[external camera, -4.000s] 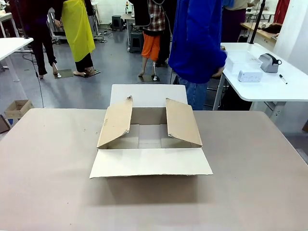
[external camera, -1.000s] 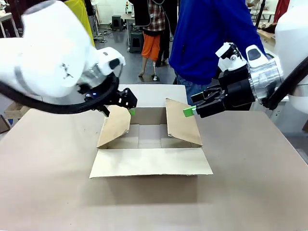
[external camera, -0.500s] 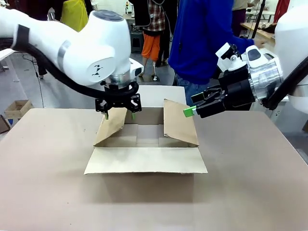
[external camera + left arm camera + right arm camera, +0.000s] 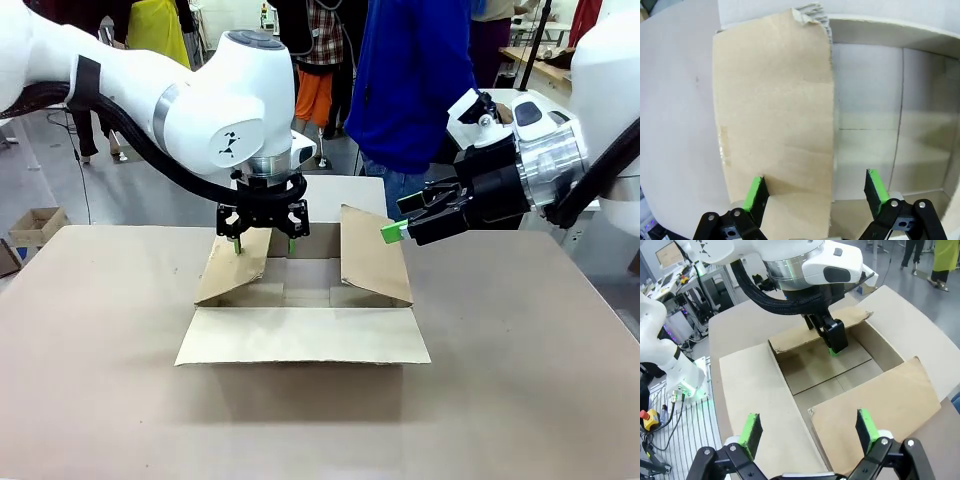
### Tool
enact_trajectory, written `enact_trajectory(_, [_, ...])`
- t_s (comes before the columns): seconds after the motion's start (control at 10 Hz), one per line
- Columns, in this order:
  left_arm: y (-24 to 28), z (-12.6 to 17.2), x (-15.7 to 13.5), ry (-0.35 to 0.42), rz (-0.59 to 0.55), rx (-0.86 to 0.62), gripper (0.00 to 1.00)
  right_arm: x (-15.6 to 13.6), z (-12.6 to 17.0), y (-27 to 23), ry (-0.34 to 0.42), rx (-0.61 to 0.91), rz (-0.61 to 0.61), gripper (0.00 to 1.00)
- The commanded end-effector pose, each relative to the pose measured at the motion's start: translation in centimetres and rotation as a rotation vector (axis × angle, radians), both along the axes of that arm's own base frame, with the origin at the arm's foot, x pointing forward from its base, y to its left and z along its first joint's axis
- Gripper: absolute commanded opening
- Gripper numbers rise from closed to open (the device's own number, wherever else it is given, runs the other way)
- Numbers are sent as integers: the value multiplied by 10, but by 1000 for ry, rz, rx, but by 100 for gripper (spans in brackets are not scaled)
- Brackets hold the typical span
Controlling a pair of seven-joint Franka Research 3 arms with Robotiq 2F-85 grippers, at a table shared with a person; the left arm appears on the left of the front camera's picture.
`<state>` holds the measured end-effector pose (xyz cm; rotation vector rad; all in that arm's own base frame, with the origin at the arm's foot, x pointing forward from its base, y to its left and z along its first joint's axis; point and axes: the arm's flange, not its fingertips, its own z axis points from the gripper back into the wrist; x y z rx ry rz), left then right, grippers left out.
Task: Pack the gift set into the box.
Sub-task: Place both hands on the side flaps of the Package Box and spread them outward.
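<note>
Box: centre of table, flaps unfolded | Left gripper: spread wide, empty, straddling left flap at its far end | Right gripper: spread wide, empty, hovering by right flap

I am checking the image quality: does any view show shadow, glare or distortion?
Front view: sharp, even light, soft shadow of the box on the table. Left wrist view: wide-angle bending of the box edges; its inside looks pale. Right wrist view: slight bending, no glare.

Plain brown box on a grey-beige table; black fingers with green pads; person's blue jacket.
</note>
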<state>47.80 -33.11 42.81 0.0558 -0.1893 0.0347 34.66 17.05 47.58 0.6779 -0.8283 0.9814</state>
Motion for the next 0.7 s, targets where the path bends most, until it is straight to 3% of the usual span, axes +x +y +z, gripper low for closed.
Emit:
enact_trajectory(0.0, [2,3,3,-20,35,49,100,-1,1,3,12,-4,-20,100])
enact_trajectory(0.3, [25,6,1,-24,83,120,100,-1,1,3,12,-4,-20,100])
enact_trajectory(0.6, [48,21,-9,-48,65,82,100,-1,1,3,12,-4,-20,100])
